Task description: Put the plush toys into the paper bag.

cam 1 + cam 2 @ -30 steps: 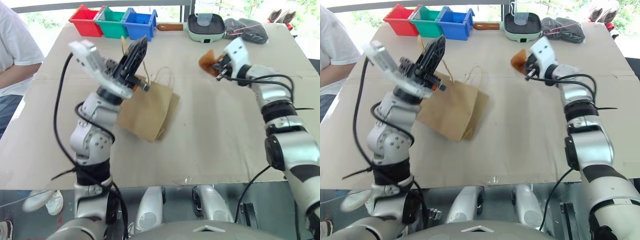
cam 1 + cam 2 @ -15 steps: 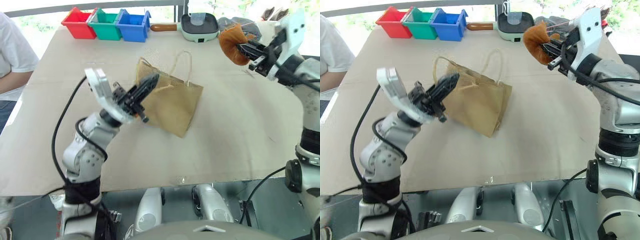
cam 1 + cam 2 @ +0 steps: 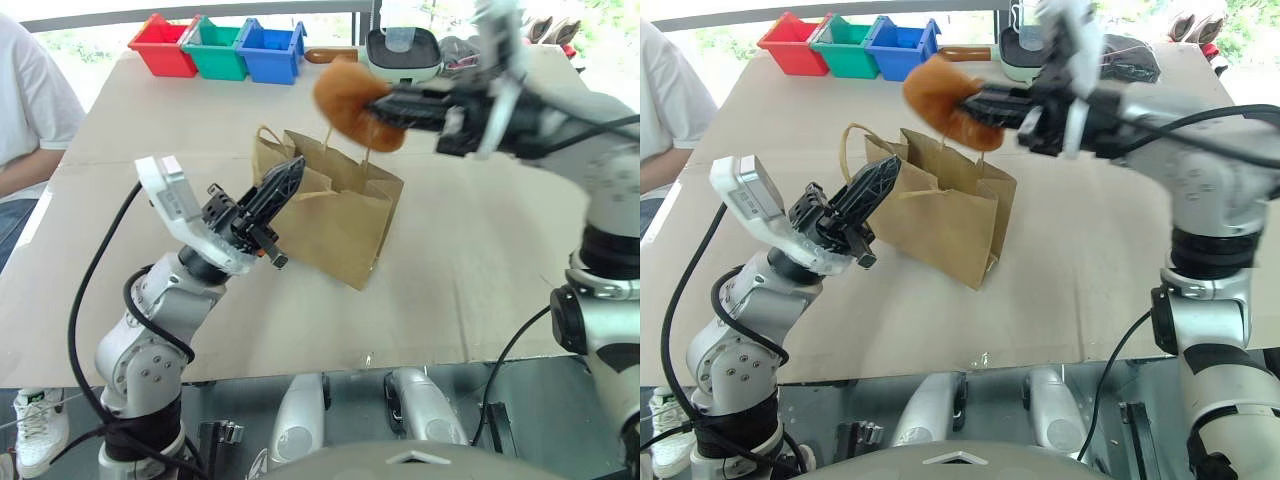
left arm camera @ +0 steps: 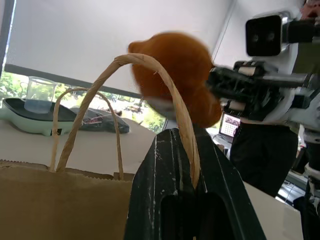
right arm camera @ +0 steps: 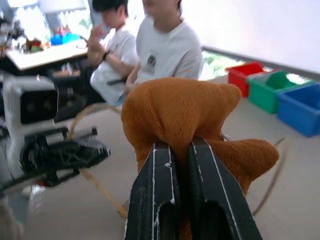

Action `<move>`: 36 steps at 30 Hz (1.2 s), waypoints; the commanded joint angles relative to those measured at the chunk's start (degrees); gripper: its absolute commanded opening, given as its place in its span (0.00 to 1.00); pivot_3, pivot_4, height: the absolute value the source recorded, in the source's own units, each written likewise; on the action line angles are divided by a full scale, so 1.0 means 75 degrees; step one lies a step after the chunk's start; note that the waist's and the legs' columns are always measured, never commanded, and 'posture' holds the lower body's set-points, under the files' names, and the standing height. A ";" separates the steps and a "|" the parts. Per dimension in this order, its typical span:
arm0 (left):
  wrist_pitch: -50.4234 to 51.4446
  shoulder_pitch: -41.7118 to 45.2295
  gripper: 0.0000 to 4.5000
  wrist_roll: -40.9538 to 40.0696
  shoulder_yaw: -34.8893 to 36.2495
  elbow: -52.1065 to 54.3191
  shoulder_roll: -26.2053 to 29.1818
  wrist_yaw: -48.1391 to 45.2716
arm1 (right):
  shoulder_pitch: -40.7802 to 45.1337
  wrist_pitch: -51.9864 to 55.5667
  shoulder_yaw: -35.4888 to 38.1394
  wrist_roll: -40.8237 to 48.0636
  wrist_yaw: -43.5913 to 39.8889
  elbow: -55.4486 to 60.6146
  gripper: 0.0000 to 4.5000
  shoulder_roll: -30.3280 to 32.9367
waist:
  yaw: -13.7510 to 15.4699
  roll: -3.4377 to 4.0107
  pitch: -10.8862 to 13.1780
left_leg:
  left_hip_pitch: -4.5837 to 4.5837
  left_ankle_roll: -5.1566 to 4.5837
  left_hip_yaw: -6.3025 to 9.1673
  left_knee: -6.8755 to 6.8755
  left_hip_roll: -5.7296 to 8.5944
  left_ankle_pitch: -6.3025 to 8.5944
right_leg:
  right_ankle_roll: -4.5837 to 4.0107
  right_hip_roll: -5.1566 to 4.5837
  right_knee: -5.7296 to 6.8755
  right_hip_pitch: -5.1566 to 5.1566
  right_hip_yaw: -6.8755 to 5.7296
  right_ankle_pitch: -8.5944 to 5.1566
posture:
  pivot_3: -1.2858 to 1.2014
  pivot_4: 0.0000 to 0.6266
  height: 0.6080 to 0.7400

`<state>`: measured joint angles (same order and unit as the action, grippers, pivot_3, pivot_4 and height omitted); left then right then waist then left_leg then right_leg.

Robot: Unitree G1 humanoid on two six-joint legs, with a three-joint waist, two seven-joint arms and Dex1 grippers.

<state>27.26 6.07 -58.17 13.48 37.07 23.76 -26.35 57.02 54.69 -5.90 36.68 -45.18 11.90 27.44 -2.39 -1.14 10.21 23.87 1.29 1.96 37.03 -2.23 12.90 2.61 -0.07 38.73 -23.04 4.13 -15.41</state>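
The brown paper bag point(image 3: 335, 222) stands on the table with its mouth open upward. My left gripper point(image 3: 292, 170) is shut on one of the bag's loop handles point(image 4: 150, 64), holding it up at the bag's left edge. An orange-brown plush toy point(image 3: 348, 100) hangs in the air just above the bag's mouth. My right gripper point(image 3: 375, 102) is shut on it and points level toward the left. In the right wrist view the black fingers point(image 5: 205, 185) pinch the plush toy point(image 5: 175, 107) from below.
Red point(image 3: 165, 45), green point(image 3: 218, 48) and blue point(image 3: 270, 50) bins line the table's far edge. Beside them stand a pale green pan point(image 3: 403, 55) and a black cloth bundle point(image 3: 1130, 58). A person in a white shirt point(image 3: 25, 110) sits at the table's left side.
My right gripper has swung left with the orange-brown plush toy, from the far right to above the bag's mouth. The left gripper has drawn back and down with the handle.
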 commanded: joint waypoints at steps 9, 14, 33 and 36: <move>-0.0638 -0.1123 0.00 0.0032 0.0180 0.1201 -0.0091 0.0138 | 0.0803 -0.4832 -0.2745 -0.3370 -0.2505 -0.2720 0.01 -0.0141 | 0.0006 0.0000 0.0001 | -0.0003 0.0001 0.0002 -0.0004 -0.0003 -0.0001 | -0.0002 0.0001 -0.0005 -0.0001 -0.0002 0.0000 | 0.52 0.24 1.00; -0.0880 -0.1345 0.00 0.0324 0.0016 0.1252 -0.0182 0.0202 | 0.0877 -0.6741 -0.3163 -0.4185 -0.3296 -0.3235 0.01 -0.0286 | 0.0029 -0.0001 0.0001 | -0.0001 0.0001 0.0000 -0.0003 -0.0001 -0.0001 | -0.0002 -0.0004 -0.0010 0.0000 -0.0002 0.0000 | 0.52 0.24 1.00; -0.1532 -0.1647 0.00 0.0879 -0.0045 0.0626 -0.0321 -0.0360 | 0.0974 -0.3031 -0.0098 -0.2081 -0.2988 -0.2453 0.53 0.0214 | 0.0046 0.0001 0.0002 | -0.0003 0.0001 0.0003 -0.0003 -0.0001 -0.0001 | -0.0005 -0.0006 -0.0001 0.0000 -0.0004 0.0000 | 0.52 0.24 1.00; -0.1549 -0.1622 0.00 0.0883 -0.0049 0.0599 -0.0327 -0.0404 | 0.0965 -0.1813 0.0539 -0.1675 -0.2340 -0.2631 0.53 0.0270 | 0.0057 0.0001 0.0002 | -0.0002 0.0001 0.0002 -0.0002 0.0000 0.0000 | -0.0006 -0.0007 0.0000 0.0001 -0.0004 0.0000 | 0.52 0.24 1.00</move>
<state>16.99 -6.54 -51.29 12.69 40.75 20.99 -28.64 63.21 35.68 -5.42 21.33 -65.57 -8.25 28.85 -1.96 -1.14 10.22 23.86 1.29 1.96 37.02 -2.22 12.89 2.57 -0.13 38.73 -23.03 4.11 -15.42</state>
